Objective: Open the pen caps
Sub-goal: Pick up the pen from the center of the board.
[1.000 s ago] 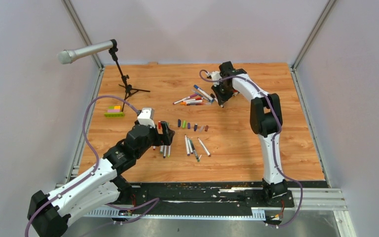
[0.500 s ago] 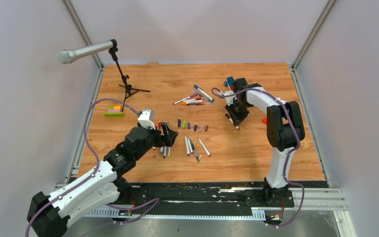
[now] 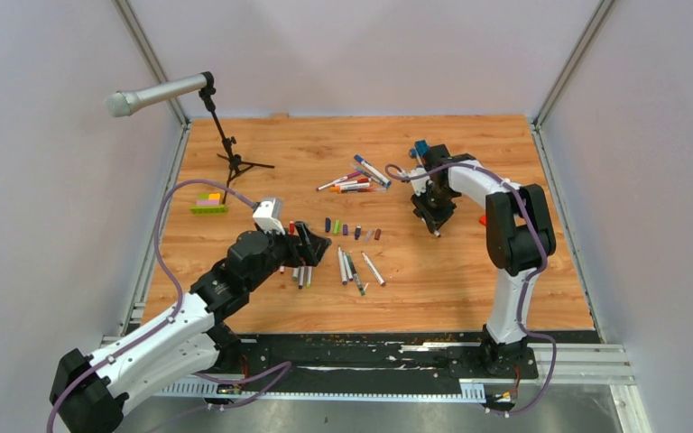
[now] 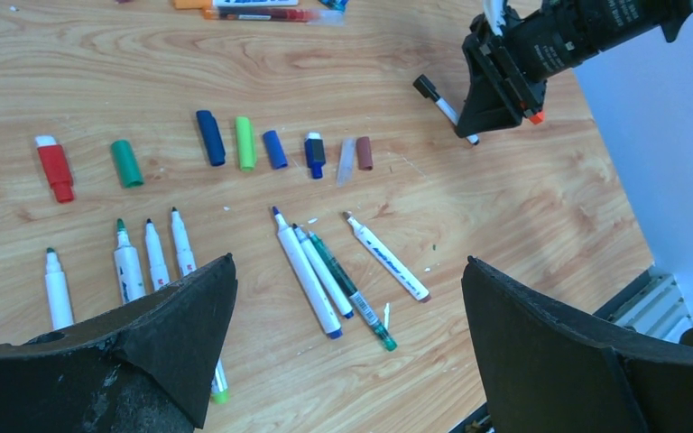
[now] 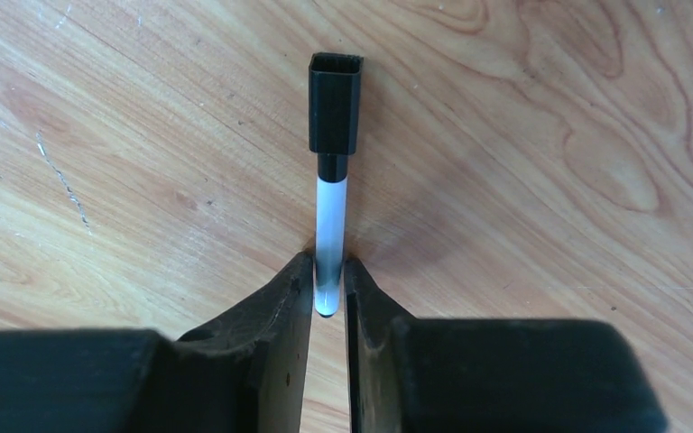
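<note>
My right gripper (image 5: 328, 262) is low over the table, its jaws closed against the tail of a slim white pen (image 5: 331, 216). The pen's black cap (image 5: 335, 104) is still on and points away. The left wrist view shows the same pen (image 4: 447, 108) slanting under that gripper (image 4: 496, 90). A row of loose pen caps (image 4: 245, 142) in red, green, blue and brown lies mid-table. Uncapped pens (image 4: 305, 271) lie nearer, more (image 4: 153, 257) to their left. My left gripper (image 4: 349, 260) hovers wide open above them, holding nothing. Capped pens (image 3: 359, 179) lie further back.
A microphone (image 3: 158, 93) on a tripod stand (image 3: 235, 162) occupies the back left. A green-yellow brick bar (image 3: 208, 206) lies beside it. A blue toy car (image 3: 420, 147) and an orange block (image 3: 484, 219) sit near the right arm.
The right arm came forward from the pile of capped pens to mid-table with the black-capped pen. The left arm barely moved.
</note>
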You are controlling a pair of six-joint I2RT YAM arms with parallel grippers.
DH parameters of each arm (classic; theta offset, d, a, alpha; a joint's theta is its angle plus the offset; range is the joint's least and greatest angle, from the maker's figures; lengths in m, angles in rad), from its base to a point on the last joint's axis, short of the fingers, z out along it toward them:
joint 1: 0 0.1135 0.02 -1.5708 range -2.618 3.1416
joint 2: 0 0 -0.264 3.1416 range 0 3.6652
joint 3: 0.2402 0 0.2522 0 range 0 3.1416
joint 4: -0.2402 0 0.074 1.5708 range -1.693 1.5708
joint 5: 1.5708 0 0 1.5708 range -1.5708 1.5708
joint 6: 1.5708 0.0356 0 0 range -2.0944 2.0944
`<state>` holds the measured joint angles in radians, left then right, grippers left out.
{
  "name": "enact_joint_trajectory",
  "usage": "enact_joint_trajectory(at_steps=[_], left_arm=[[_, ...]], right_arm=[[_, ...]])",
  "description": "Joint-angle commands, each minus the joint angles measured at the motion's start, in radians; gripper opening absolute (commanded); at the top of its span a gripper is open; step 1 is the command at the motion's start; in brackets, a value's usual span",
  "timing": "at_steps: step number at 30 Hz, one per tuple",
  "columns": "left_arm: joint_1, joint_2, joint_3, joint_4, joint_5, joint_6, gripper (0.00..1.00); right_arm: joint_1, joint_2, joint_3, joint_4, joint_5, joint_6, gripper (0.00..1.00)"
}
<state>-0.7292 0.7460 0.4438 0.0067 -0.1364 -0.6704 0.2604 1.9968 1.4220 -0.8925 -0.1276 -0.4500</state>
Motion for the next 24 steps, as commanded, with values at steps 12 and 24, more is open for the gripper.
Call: enact_joint_trajectory(at_steps=[12, 24], left_arm=[[0.005, 0.337, -0.062, 0.628, 0.262, -0.361, 1.00], [-0.014, 0.856, 0.175, 0.889, 0.347, -0.515, 0.92]], right_arm=[[0.002, -0.151, -0.208, 0.168, -0.051, 0.010, 0.00], [-0.042, -0.350, -0.314, 0.200, -0.338, -0.001, 0.00]])
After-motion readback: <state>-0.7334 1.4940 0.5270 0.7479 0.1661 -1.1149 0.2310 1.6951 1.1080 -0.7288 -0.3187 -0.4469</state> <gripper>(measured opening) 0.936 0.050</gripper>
